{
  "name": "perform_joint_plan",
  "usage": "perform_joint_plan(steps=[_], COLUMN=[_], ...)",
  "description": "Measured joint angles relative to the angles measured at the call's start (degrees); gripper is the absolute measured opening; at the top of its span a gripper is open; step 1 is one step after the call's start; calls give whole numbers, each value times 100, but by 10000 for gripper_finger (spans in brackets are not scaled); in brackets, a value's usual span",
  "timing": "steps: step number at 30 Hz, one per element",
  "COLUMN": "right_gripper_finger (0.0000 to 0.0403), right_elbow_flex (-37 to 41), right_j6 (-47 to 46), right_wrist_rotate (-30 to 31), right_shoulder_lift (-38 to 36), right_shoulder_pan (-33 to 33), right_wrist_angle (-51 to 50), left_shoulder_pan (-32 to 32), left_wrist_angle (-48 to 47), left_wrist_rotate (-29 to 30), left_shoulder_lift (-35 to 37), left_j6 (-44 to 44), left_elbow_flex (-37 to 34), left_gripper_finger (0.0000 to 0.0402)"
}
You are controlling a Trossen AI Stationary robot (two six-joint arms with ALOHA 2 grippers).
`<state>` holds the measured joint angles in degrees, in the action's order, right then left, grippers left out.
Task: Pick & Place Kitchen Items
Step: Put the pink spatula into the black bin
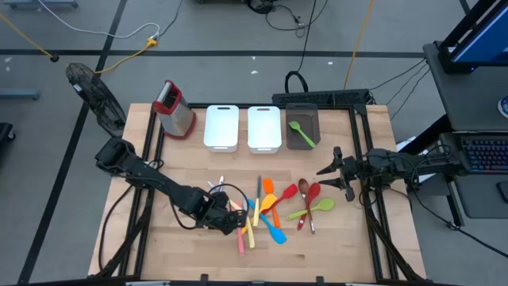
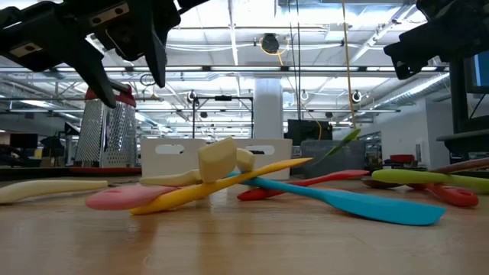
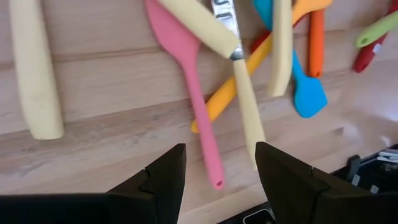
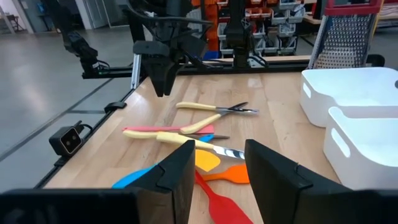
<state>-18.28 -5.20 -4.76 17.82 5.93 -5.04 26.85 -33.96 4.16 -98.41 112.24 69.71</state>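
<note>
Pink spatula lengthwise between left pincer fingers (open)

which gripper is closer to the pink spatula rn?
Left. The left gripper hovers open right over the pink spatula at the pile's left edge. The right gripper is open too, off past the pile's right side, beyond the red and green spoons.

In the left wrist view the pale yellow handle and the orange spatula are cut off by the edge; the pink spatula's blade is partly covered
</note>
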Motion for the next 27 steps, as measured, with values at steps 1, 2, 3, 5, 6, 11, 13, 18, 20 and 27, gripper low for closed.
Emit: perform_joint_plan(steps=[1,2,3,5,6,11,13,18,20,27], right_gripper_finger=[132,132,132,132,132,132,132,132,132,132], right_elbow_flex=[0,0,0,0,0,0,-2,-4,-9,-7], right_j6=[55,114,142,143,143,143,140,3,-6,-13], right_wrist_rotate=[5,24,29,29,31,46,46,47,49,49], right_shoulder_lift=[0,-1,-20,-84,-119,-419,-555,-807,-844,-868], right_shoulder_pan=[0,0,0,0,0,0,0,0,0,0], right_wrist_angle=[0,0,0,-2,0,-1,-1,-197,-326,-403], left_shoulder_pan=[-4,-10,-14,-15,-15,-14,-15,-9,-24,-24], left_wrist_angle=[15,22,26,55,62,80,141,499,653,922], left_wrist_rotate=[19,24,28,39,39,46,106,139,137,117], left_shoulder_lift=[0,0,0,0,0,-37,-93,-353,-458,-727], left_j6=[3,3,3,11,42,69,84,146,190,222], left_elbow_flex=[0,0,0,0,0,0,0,-2,-2,-3], left_gripper_finger=[200,200,200,200,200,200,200,200,200,200])
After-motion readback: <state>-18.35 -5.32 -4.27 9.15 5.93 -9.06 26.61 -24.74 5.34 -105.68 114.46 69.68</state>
